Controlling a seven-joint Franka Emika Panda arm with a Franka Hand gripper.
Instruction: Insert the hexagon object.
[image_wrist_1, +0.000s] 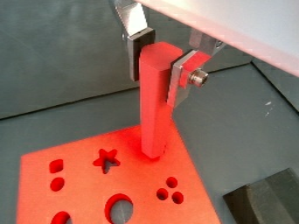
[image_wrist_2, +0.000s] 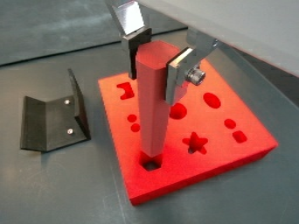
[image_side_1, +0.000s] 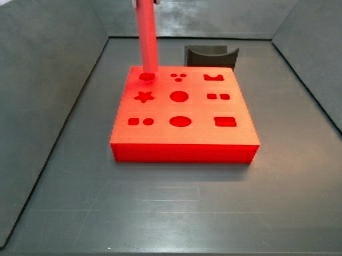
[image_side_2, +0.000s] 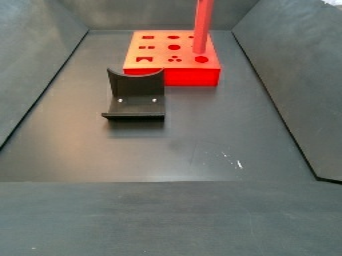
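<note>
Between flat silver plates, the hand (image_wrist_2: 156, 63) clamps the slim red hexagon object (image_wrist_2: 151, 105).

The gripper (image_wrist_2: 159, 59) closes on the red peg (image_wrist_2: 152, 105), which is held upright just above a corner hole of the red block (image_wrist_2: 233, 149). The fixture (image_side_2: 134, 96) stands close beside the block.

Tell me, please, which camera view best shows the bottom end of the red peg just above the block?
A wrist view: the hexagon object, between the gripper jaws above the block, ends just above a corner hole. The other wrist view shows it too; both side views show it smaller.
</note>
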